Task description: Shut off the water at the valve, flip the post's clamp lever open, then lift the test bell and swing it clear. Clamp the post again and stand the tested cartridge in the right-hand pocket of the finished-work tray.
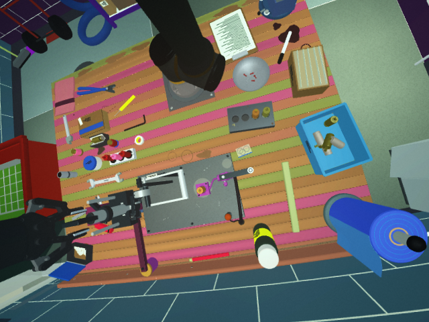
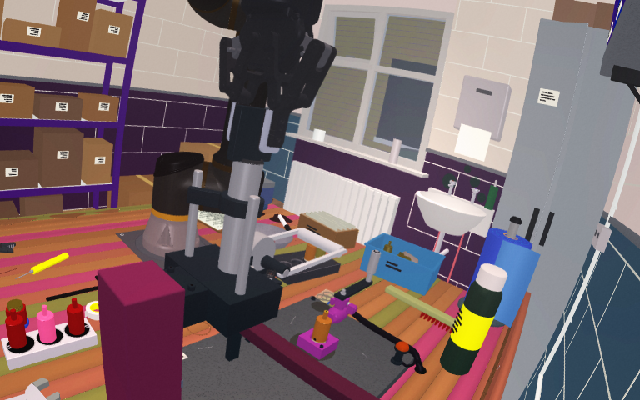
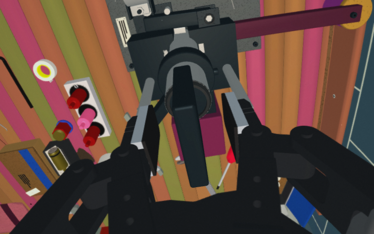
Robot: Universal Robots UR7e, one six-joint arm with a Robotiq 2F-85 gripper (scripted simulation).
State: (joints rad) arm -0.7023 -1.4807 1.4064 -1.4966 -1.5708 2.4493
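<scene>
The test bell's underside is hidden; only its black carriage block (image 2: 226, 287) and the grey post (image 2: 238, 217) rising from it show, swung off the left edge of the grey test plate (image 1: 194, 194). The bell's black top handle (image 3: 187, 124) points up between my fingers. The orange cartridge (image 2: 323, 325) stands in its magenta seat (image 1: 202, 189) on the plate, apart from the bell. The valve lever (image 1: 239, 173) lies beside it. The finished-work tray (image 1: 251, 117) sits farther back with two pockets filled. My gripper (image 3: 190, 124) straddles the handle at the top of the post (image 2: 257, 127) and is open, holding nothing.
Behind the plate stand the robot base (image 1: 189, 92), a grey bowl (image 1: 251, 73) and a clipboard (image 1: 233, 33). A blue bin (image 1: 332, 138) lies to the right, a yellow-banded bottle (image 1: 266, 246) at the front edge, a rack of red and pink cartridges (image 3: 84, 114) to the left.
</scene>
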